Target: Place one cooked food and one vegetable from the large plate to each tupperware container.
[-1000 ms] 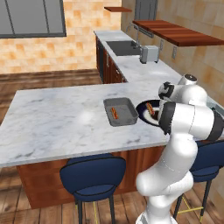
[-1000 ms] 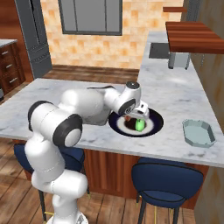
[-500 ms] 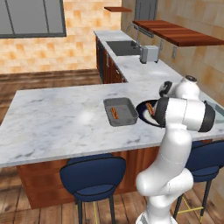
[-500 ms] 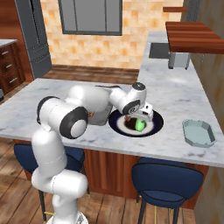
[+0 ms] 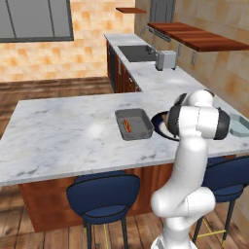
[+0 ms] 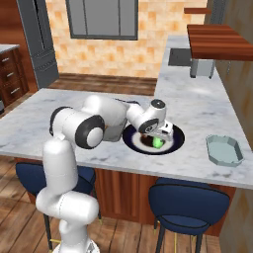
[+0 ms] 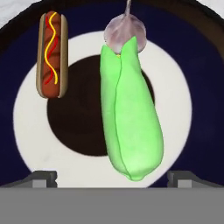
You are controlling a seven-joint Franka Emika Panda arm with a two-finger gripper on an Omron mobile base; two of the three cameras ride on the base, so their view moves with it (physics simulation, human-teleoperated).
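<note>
Large plate [image 7: 26, 127], on the worktop [image 5: 63, 136] between the grey tub [image 5: 133, 124] and the teal tub [image 6: 225, 150]: it is carrying a green husked corn cob [image 7: 129, 113], a garlic bulb [image 7: 124, 30] touching its tip, and a hot dog [image 7: 52, 54] apart to one side. Tool [image 7: 111, 177]: you are hovering over the plate with jaws spread wide and empty, straddling the cob's blunt end. Handling, by my reckoning: you are best lowering squarely across the cob's thick middle, clear of the garlic, before closing.

Even, bright rendered light, soft faint shadows, no glare, slightly coarse.
</note>
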